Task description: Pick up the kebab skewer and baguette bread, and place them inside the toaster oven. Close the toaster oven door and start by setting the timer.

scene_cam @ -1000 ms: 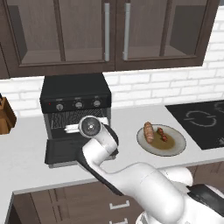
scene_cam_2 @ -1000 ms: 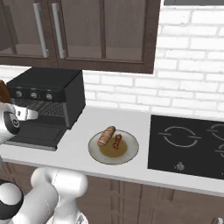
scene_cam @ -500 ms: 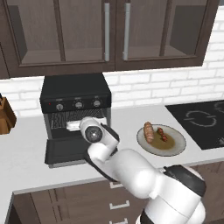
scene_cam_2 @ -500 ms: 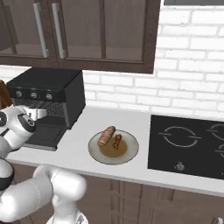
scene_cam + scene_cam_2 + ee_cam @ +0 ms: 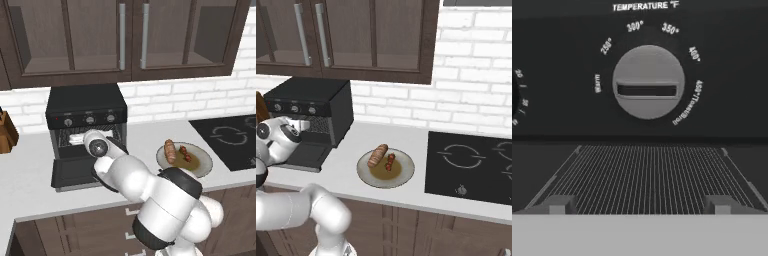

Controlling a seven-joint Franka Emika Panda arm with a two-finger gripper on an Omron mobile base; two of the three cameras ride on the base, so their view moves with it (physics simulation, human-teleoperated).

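White counter (image 5: 30, 170) holds the oven (image 5: 86, 107), door (image 5: 75, 172) down. Gripper (image 5: 639, 205), fingers apart, faces its temperature knob (image 5: 648, 82). Baguette (image 5: 377, 155) and skewer (image 5: 389, 161) lie plated right.

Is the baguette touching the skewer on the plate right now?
No. In the left base view the baguette and the skewer lie side by side on the plate, with a small gap between them.
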